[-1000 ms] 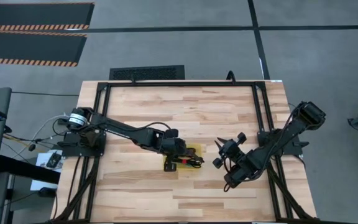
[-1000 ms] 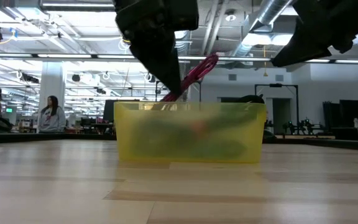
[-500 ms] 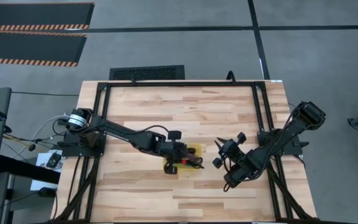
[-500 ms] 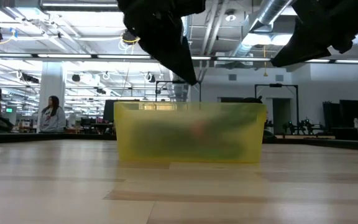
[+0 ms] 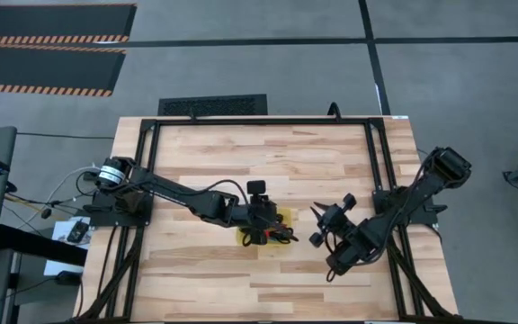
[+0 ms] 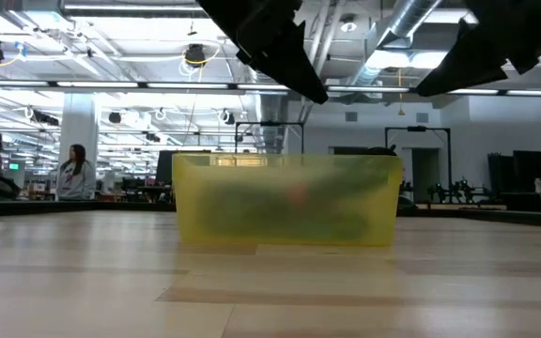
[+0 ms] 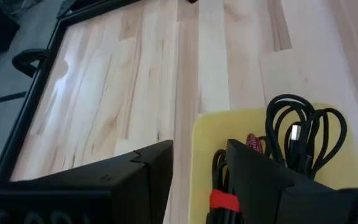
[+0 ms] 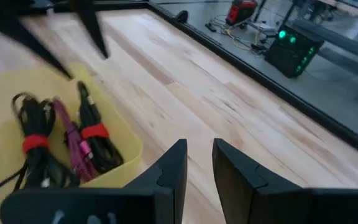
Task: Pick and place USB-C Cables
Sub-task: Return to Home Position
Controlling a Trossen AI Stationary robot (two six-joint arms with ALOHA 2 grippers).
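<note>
The wooden table (image 5: 268,144) is carrying one yellow tray (image 8: 122,157), which is sitting directly beneath the left gripper (image 7: 199,144). That gripper is hovering over the tray's rim with its fingers spread, gripping nothing. The right gripper (image 8: 201,142) is hanging off to the tray's side, its fingers narrowly parted and empty. Below the left gripper, three bundles are lying inside the tray: two black cables (image 8: 36,165) with red bands and one magenta cable (image 8: 68,134).
</note>
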